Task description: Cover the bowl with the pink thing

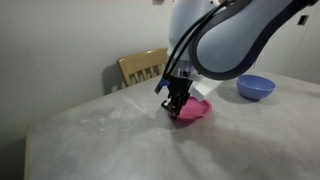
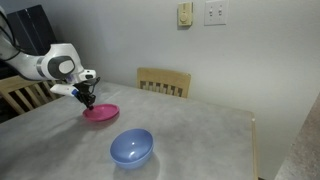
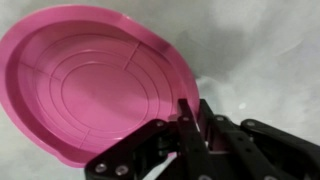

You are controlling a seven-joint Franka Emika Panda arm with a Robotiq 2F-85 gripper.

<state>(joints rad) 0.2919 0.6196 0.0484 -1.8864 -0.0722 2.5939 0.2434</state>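
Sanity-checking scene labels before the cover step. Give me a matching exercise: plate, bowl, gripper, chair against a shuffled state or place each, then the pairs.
Things
1. pink plate
2. blue bowl
3. gripper
4. wooden chair

States or places
A. stands behind the table
B. open side up, uncovered, apart from the plate
C. shut on a rim
D. gripped at its edge

Pairs: 1-D, 2-B, 3-C, 4-A
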